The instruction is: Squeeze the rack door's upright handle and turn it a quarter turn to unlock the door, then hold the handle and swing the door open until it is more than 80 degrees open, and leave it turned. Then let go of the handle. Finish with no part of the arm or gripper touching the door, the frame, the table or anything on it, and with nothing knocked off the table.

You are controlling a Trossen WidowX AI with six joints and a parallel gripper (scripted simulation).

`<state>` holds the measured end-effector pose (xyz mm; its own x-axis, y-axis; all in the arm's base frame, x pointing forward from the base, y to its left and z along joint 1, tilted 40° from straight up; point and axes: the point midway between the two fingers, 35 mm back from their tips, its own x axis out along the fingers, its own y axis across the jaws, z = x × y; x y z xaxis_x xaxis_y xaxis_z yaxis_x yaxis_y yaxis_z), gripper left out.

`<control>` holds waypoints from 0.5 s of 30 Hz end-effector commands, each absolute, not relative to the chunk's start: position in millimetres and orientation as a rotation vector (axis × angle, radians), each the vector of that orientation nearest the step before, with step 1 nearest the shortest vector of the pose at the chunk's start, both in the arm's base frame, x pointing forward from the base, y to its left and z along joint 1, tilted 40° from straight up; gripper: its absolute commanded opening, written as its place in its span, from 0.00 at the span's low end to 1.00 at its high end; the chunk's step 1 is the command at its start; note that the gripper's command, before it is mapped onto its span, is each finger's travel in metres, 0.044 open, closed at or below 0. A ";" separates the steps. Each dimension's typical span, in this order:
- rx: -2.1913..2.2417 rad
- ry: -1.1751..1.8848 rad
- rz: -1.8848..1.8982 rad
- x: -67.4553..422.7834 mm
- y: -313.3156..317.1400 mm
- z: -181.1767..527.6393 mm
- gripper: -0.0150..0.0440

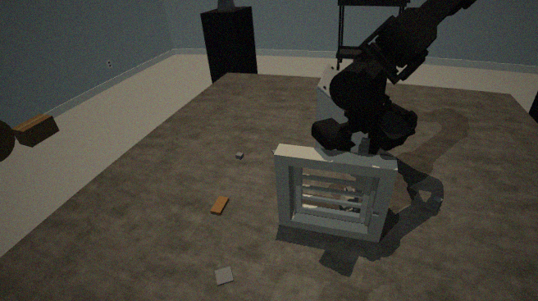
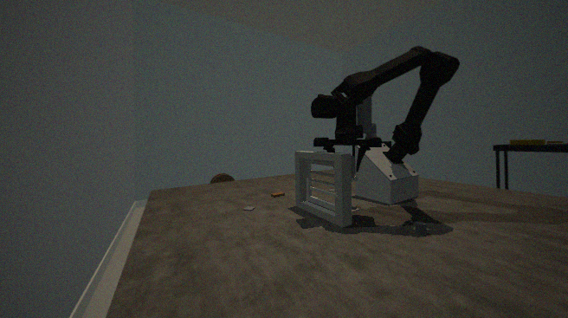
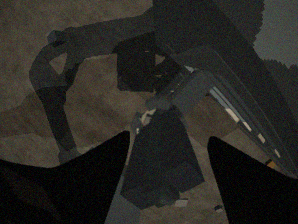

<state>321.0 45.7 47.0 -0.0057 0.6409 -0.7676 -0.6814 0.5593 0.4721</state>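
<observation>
The pale rack frame [image 1: 283, 192] [image 2: 344, 192] stands upright on the table. The slatted door [image 1: 330, 200] [image 3: 233, 115] shows through it and looks roughly in line with the frame; its exact angle is unclear. The grey handle [image 1: 364, 143] [image 3: 157, 155] shows as a block behind the frame's top edge in the top view. My gripper [image 1: 364, 150] [image 2: 344, 152] [image 3: 169, 139] points down behind the frame, near its top. Its fingers are open, one on each side of the handle, with gaps in the wrist view. The lower fingertips are hidden by the frame in the top and exterior views.
An orange block [image 1: 220, 205] [image 2: 277, 194] and a pale flat tile [image 1: 224, 275] [image 2: 248, 208] lie on the table beyond the frame from my base. A small grey cube [image 1: 239, 156] lies to the frame's left in the top view. My arm's pale base [image 2: 372, 184] stands close behind the frame.
</observation>
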 end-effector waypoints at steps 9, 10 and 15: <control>0.463 1.477 0.620 320.5 46.9 47.4 0.74; 0.502 1.495 0.585 320.4 47.0 47.5 0.74; 0.694 1.579 0.401 320.1 47.6 48.1 0.74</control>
<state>320.7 47.0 47.4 -0.0105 0.6412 -0.7673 -0.0279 0.7668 0.6412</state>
